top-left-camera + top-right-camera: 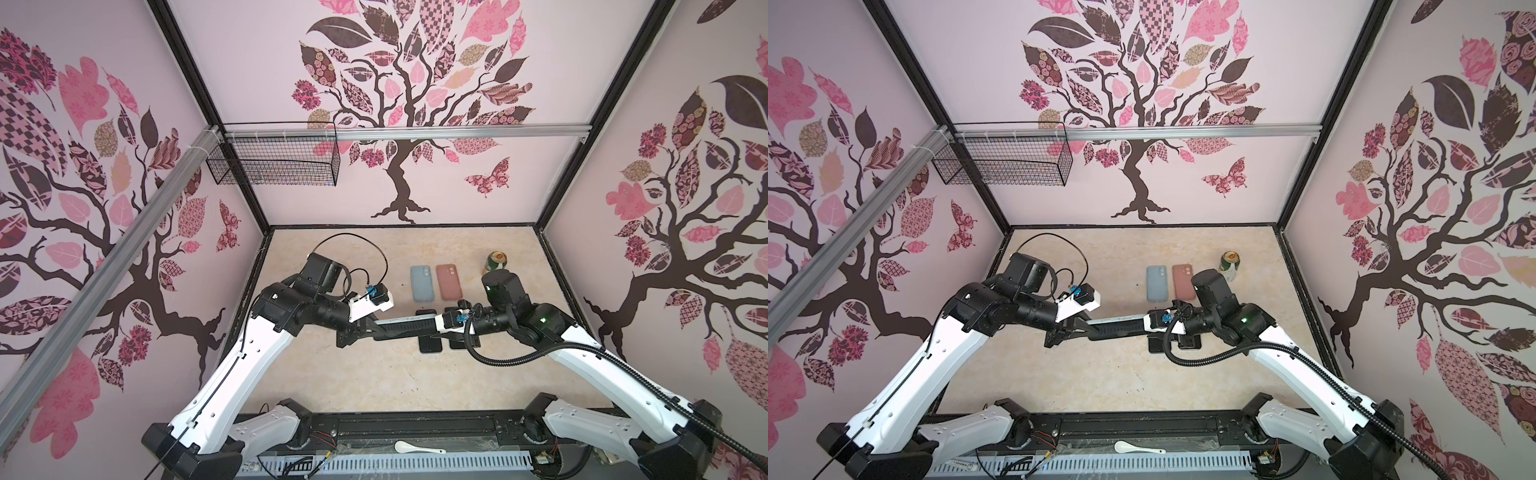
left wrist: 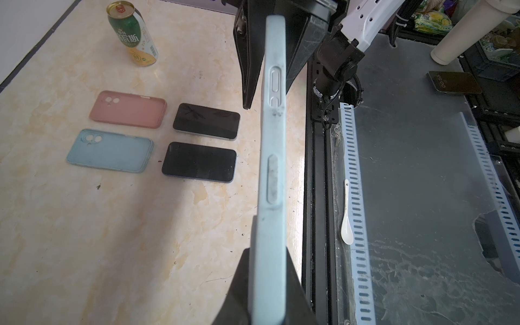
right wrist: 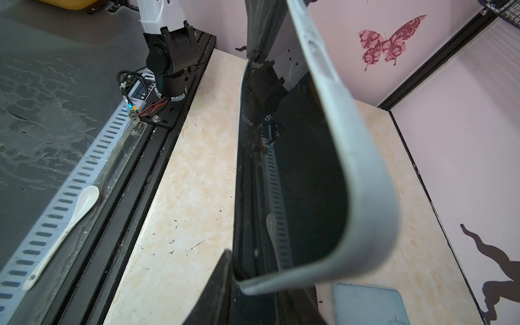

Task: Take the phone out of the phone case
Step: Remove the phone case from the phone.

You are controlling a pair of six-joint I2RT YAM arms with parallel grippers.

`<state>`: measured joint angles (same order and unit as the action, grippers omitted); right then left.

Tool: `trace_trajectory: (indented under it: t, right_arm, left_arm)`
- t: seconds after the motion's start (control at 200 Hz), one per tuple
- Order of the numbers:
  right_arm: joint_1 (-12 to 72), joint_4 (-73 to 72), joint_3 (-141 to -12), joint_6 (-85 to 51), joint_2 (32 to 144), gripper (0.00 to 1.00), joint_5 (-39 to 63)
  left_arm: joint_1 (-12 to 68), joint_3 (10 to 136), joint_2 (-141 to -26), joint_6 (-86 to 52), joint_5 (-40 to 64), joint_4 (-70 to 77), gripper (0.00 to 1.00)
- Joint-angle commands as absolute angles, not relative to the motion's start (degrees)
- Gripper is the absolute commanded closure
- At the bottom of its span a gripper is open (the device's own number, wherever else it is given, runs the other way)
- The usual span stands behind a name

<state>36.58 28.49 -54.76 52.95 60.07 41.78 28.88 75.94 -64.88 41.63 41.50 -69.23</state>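
In both top views a phone in a pale blue phone case (image 1: 405,325) (image 1: 1121,324) hangs edge-up above the table, held at one end. My left gripper (image 1: 374,329) (image 2: 268,251) is shut on one end of the case (image 2: 272,168). At the other end my right gripper (image 1: 430,323) (image 3: 250,284) is closing on the black phone (image 3: 295,174). In the right wrist view the case rim (image 3: 365,197) sits snug around the screen. The right gripper's far finger is hidden behind the phone.
On the table beyond the arms lie an empty blue case (image 1: 423,282) and an empty pink case (image 1: 449,281). Two bare black phones (image 2: 206,121) (image 2: 198,162) lie under the arms. A green can (image 1: 494,262) stands at the back right, and a white spoon (image 1: 417,448) lies on the front rail.
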Motion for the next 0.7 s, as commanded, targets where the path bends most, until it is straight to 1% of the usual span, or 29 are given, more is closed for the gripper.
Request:
trace_trajectory:
  t: [0.0, 0.15, 0.595, 0.695]
  right_arm:
    - [36.91, 29.5, -56.78, 53.34, 60.73, 0.73, 43.51]
    - [36.88, 29.75, -56.72, 53.33, 60.8, 0.78, 43.45]
    - [37.3, 30.17, -57.12, 53.83, 60.78, 0.97, 42.67]
    - [37.56, 29.87, -57.16, 53.79, 60.82, 1.0, 42.42]
  left_arm:
    - [29.08, 79.0, -64.76, 42.35, 44.3, -68.69, 1.0]
    - [29.09, 79.01, -64.85, 42.39, 43.94, -68.56, 1.0]
    - [29.03, 80.65, -66.28, 42.75, 44.76, -69.23, 1.0]
    - [29.05, 81.49, -67.05, 43.54, 45.32, -70.57, 1.0]
